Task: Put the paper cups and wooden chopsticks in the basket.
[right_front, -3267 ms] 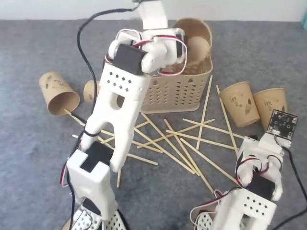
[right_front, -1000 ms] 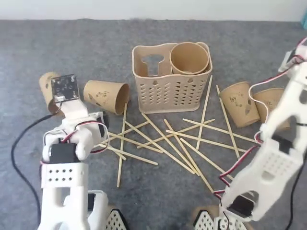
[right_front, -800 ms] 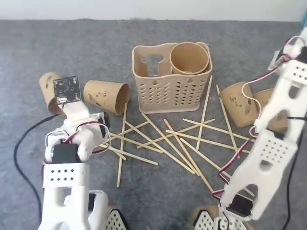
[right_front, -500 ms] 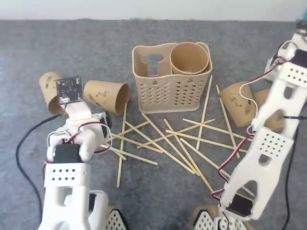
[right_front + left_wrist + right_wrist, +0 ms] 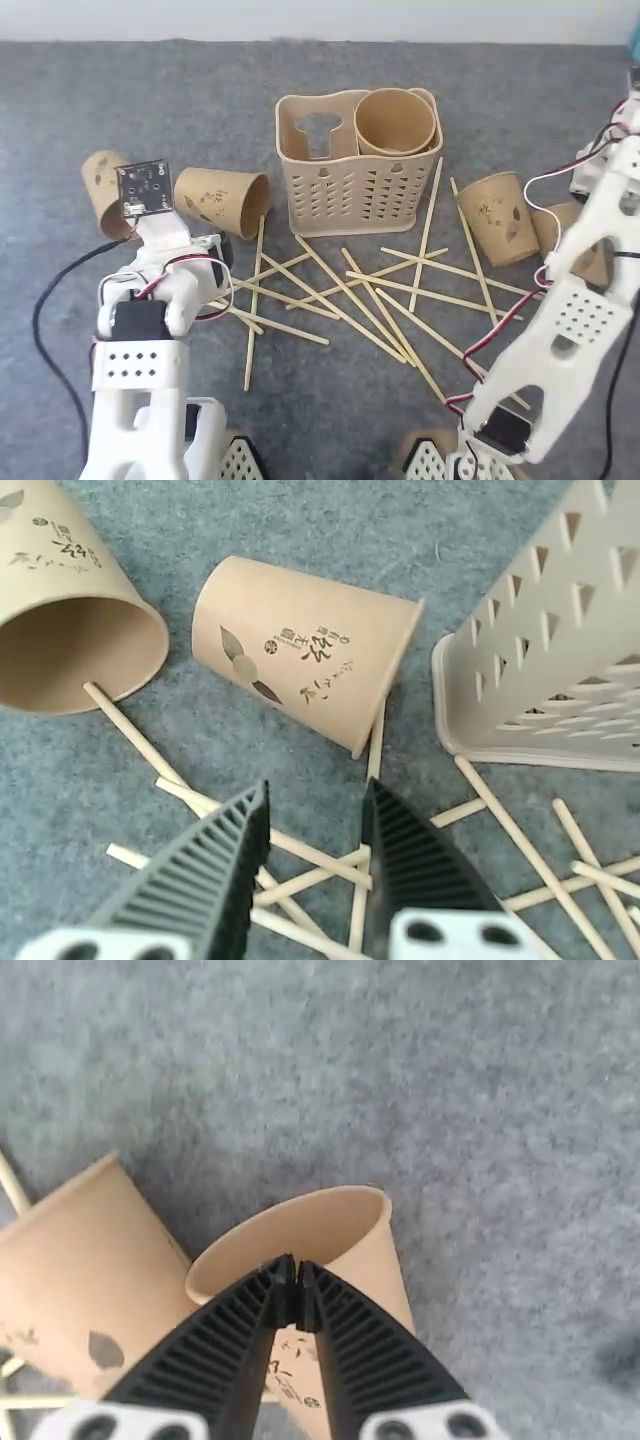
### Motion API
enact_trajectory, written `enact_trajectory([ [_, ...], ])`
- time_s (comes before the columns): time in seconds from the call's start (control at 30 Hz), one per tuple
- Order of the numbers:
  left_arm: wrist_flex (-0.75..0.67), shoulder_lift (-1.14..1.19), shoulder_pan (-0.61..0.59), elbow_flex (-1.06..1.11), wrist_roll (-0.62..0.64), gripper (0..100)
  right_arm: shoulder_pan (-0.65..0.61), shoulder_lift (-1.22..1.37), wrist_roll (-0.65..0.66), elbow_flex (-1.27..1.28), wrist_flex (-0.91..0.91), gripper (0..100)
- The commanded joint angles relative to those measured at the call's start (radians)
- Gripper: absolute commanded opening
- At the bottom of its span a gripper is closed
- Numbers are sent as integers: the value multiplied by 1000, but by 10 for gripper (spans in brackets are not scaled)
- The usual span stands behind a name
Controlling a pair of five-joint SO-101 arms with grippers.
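Note:
The beige slotted basket (image 5: 350, 190) stands at the back middle with one paper cup (image 5: 396, 120) upright inside. Two cups (image 5: 222, 201) (image 5: 103, 188) lie on their sides to its left. My left gripper (image 5: 315, 795) hangs open just short of the nearer of these cups (image 5: 300, 645), above crossed wooden chopsticks (image 5: 310, 875). Two more cups (image 5: 497, 216) (image 5: 560, 222) lie to the basket's right. My right gripper (image 5: 291, 1265) is shut, its tips over the rim of the far-right cup (image 5: 365, 1260). Several chopsticks (image 5: 370, 290) are strewn in front of the basket.
Everything lies on a grey carpet (image 5: 150, 90). The right arm (image 5: 580, 300) stretches up the right side and covers part of the far-right cup. One chopstick (image 5: 428, 230) leans against the basket's right corner. Open carpet lies behind the basket.
The left arm left the cup in the basket and pulled back to the front left. The right arm stretched out over the cups on the right.

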Motion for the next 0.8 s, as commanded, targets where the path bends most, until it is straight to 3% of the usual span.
enact_trajectory([
  [0.0, -21, -25, 5, -4, -5, 145, 18, -168, 17, 78, 42, 8],
  [0.37, -23, -25, 5, -2, -5, 145, 93, -460, 178, 470, 36, 8],
  [0.53, -25, -25, 9, 4, -3, 145, 101, -501, 137, 471, -77, 8],
  [0.77, -25, -25, 5, 7, -3, 145, -8, -438, 0, 471, -211, 8],
])
